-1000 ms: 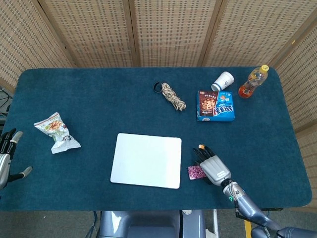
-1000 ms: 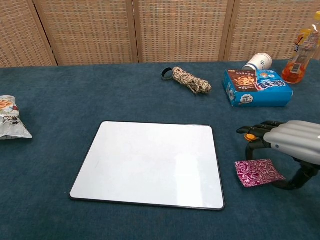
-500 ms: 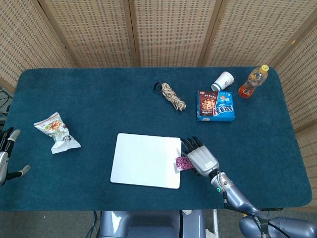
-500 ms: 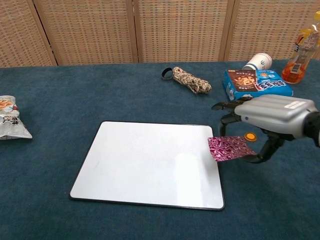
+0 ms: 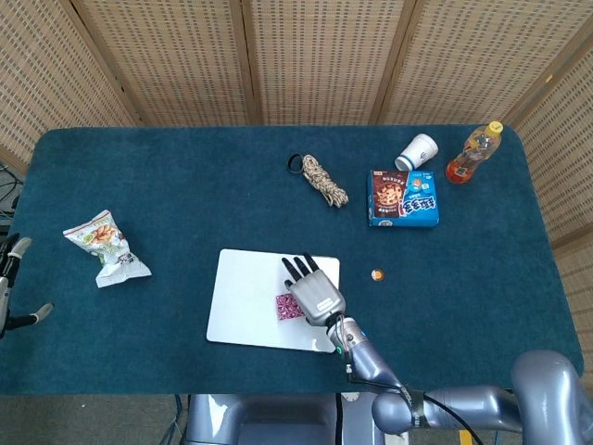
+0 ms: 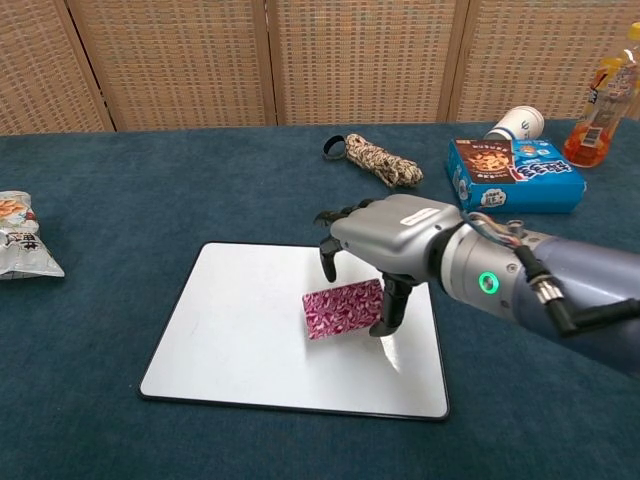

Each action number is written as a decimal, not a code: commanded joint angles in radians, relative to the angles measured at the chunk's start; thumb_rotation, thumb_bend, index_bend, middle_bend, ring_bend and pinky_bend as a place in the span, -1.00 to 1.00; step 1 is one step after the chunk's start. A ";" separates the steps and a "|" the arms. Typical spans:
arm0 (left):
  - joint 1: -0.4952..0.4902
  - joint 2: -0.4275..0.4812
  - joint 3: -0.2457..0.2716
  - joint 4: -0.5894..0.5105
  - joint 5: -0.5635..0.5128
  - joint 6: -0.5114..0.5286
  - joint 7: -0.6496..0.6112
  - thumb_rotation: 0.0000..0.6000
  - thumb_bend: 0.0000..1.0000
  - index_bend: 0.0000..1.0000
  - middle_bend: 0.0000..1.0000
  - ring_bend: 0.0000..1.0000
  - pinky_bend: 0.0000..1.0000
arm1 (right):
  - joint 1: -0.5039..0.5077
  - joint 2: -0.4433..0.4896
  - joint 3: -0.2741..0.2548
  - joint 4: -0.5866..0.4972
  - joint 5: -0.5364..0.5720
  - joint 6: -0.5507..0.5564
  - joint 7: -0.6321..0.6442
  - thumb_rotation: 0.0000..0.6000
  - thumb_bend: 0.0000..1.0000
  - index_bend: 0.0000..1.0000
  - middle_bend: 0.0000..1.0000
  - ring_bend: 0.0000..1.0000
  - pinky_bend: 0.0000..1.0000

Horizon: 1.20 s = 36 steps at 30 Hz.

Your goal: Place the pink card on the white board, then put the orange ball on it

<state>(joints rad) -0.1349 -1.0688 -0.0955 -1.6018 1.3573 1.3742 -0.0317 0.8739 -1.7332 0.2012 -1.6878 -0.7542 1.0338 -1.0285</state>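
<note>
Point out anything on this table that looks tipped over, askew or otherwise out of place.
The white paper cup lies on its side at the far edge, beside the orange drink bottle. The snack bag near the left edge is crumpled. The pink card is tilted above the white board only because the right hand holds it there.

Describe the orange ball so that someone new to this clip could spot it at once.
Start at the white board near the front middle of the blue table, then look just past its right edge. The orange ball lies alone on the cloth there, in front of the blue cookie box. It is the smallest thing on the table, a round orange dot, far smaller than the orange drink bottle at the back right corner.
</note>
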 commanded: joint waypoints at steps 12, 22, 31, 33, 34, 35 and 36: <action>0.008 0.003 0.010 -0.001 0.020 0.016 -0.009 1.00 -1.00 -1.00 -1.00 -1.00 -1.00 | -0.023 0.188 -0.027 -0.125 -0.020 0.097 0.024 1.00 -0.82 -0.44 -1.00 -1.00 -1.00; 0.003 -0.013 0.017 -0.019 0.031 0.022 0.054 1.00 -1.00 -1.00 -1.00 -1.00 -1.00 | -0.094 0.288 -0.064 0.076 -0.061 -0.050 0.300 1.00 -0.49 -0.29 -1.00 -1.00 -1.00; -0.006 -0.024 0.015 -0.017 0.015 0.006 0.083 1.00 -1.00 -1.00 -1.00 -1.00 -1.00 | -0.116 0.253 -0.096 0.233 -0.152 -0.129 0.452 1.00 -0.29 -0.24 -1.00 -1.00 -1.00; -0.005 -0.025 0.015 -0.018 0.016 0.009 0.087 1.00 -1.00 -1.00 -1.00 -1.00 -1.00 | -0.118 0.239 -0.101 0.262 -0.167 -0.138 0.474 1.00 -0.29 -0.24 -1.00 -1.00 -1.00; -0.005 -0.025 0.015 -0.019 0.016 0.010 0.087 1.00 -1.00 -1.00 -1.00 -1.00 -1.00 | -0.119 0.234 -0.103 0.269 -0.173 -0.140 0.481 1.00 -0.29 -0.24 -1.00 -1.00 -1.00; -0.004 -0.025 0.015 -0.019 0.014 0.011 0.086 1.00 -1.00 -1.00 -1.00 -1.00 -1.00 | -0.119 0.230 -0.105 0.278 -0.181 -0.143 0.489 1.00 -0.29 -0.24 -1.00 -1.00 -1.00; -0.004 -0.025 0.014 -0.018 0.013 0.010 0.085 1.00 -1.00 -1.00 -1.00 -1.00 -1.00 | -0.121 0.226 -0.108 0.284 -0.189 -0.144 0.494 1.00 -0.29 -0.24 -1.00 -1.00 -1.00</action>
<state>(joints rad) -0.1392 -1.0940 -0.0812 -1.6199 1.3706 1.3847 0.0535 0.7563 -1.4995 0.0985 -1.4118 -0.9337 0.8953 -0.5417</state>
